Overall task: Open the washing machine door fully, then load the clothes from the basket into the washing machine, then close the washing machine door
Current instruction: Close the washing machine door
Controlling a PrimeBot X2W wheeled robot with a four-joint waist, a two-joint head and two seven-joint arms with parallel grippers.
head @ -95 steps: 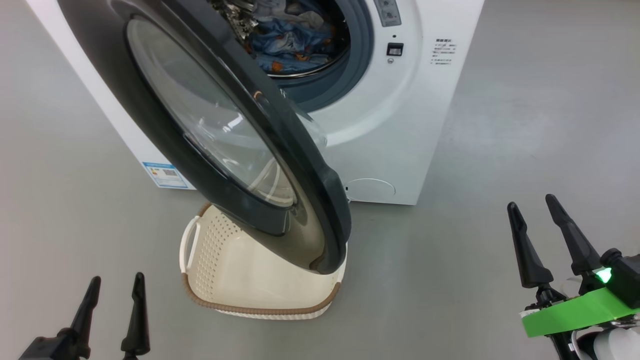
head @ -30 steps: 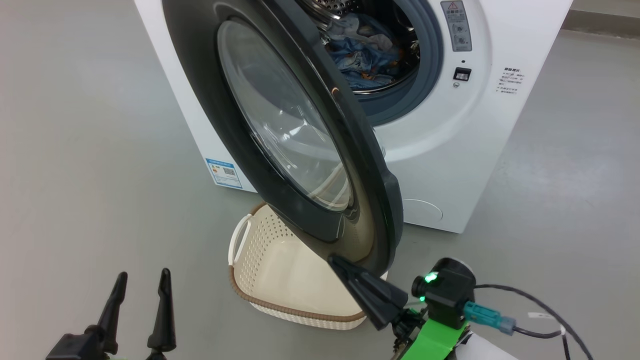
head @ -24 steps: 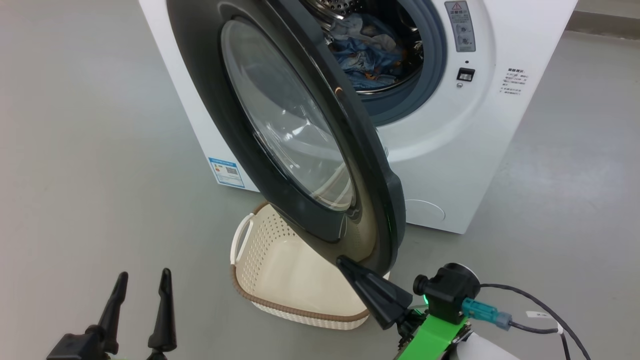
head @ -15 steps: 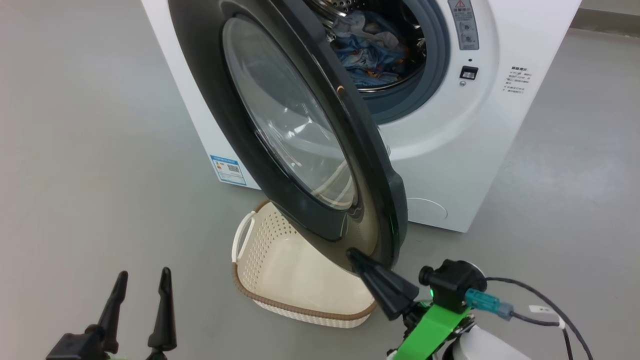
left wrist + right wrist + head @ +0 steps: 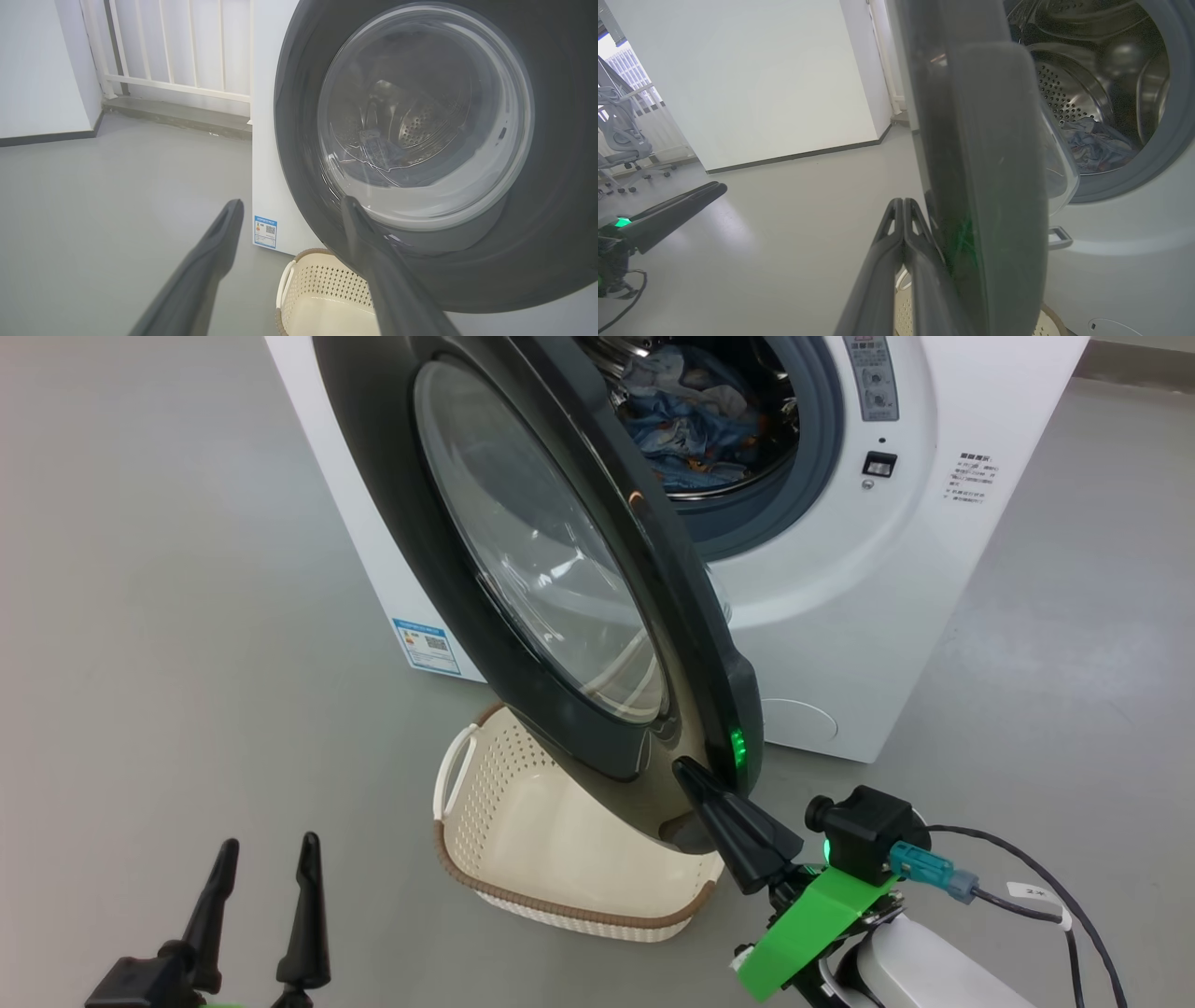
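Handling: glossy black-rimmed round glass door (image 5: 537,555), rigid, slick; push at free rim.
Right gripper (image 5: 689,773): fingers together, at rim.
Left gripper (image 5: 269,845): wide, empty.

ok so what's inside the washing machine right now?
The clothes, crumpled blue fabric, lie low in the washing machine. The washing machine door covers part of the inside, so anything there is hidden.

Left hand (image 5: 292,203): fingers spread wide, nothing between them, grey floor (image 5: 117,196) beyond. washing machine door (image 5: 537,242) stands open ahead, with the perforated drum visible through its glass. basket (image 5: 327,284) on the floor under the door's lower rim, near the blue label sticker (image 5: 266,231) on the washing machine (image 5: 264,116).
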